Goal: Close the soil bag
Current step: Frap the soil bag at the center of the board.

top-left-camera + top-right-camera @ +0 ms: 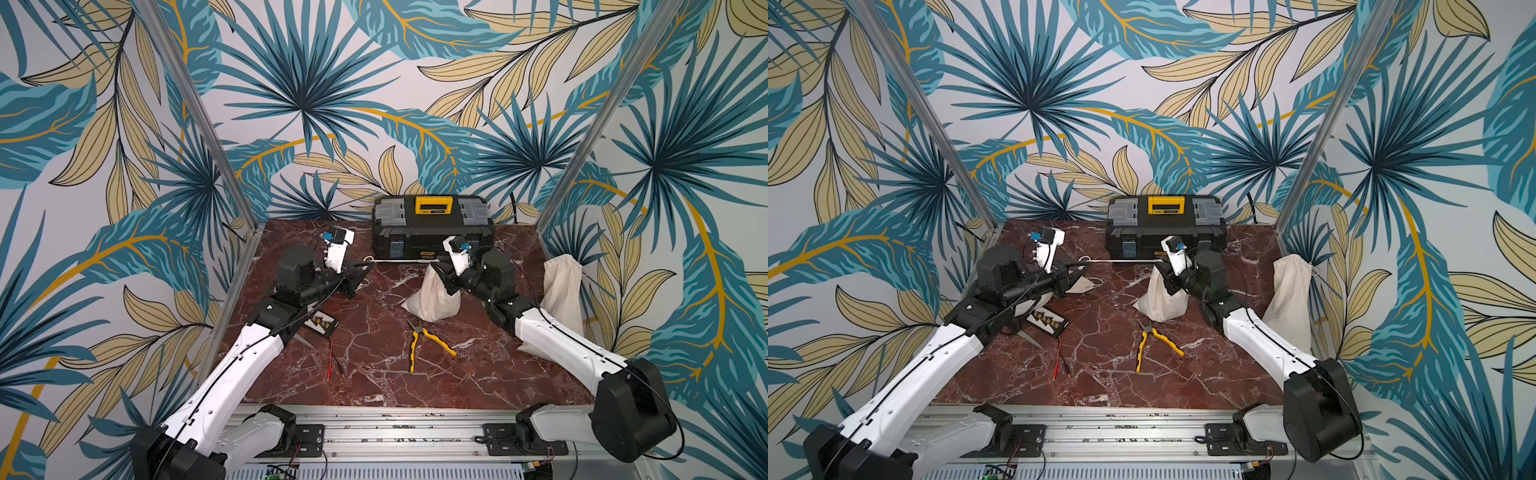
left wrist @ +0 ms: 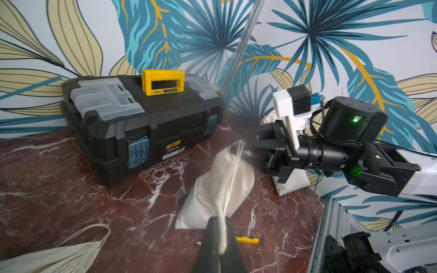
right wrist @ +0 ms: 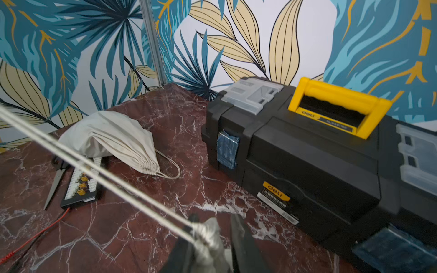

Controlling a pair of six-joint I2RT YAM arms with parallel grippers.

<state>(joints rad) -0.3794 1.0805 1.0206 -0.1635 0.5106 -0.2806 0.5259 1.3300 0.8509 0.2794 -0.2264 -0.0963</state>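
The soil bag point(image 1: 432, 297) stands mid-bench point(image 1: 374, 386) before the toolbox point(image 1: 432, 232), neck gathered loosely between the parted fingers of the right hand point(image 3: 214, 218), its drawstring point(image 1: 403, 261) stretched taut and level leftward to the left hand point(image 2: 219, 224), pinched shut on it

Black toolbox point(image 1: 432, 237), yellow handle, lid shut, at the back of the red marble counter point(image 1: 374, 386) against leaf-pattern wallpaper point(image 1: 307, 104). Yellow-handled pliers point(image 1: 428, 343), handles splayed, mid-counter. Black connector board point(image 1: 320, 323) with yellow plugs, left side; scissors point(image 1: 305, 340) just beside it; red and black wires point(image 1: 334, 359) near. Slumped cloth bag point(image 3: 113, 139), neck gathered, back left. Tall cloth bag point(image 1: 563, 291), standing at the right edge.
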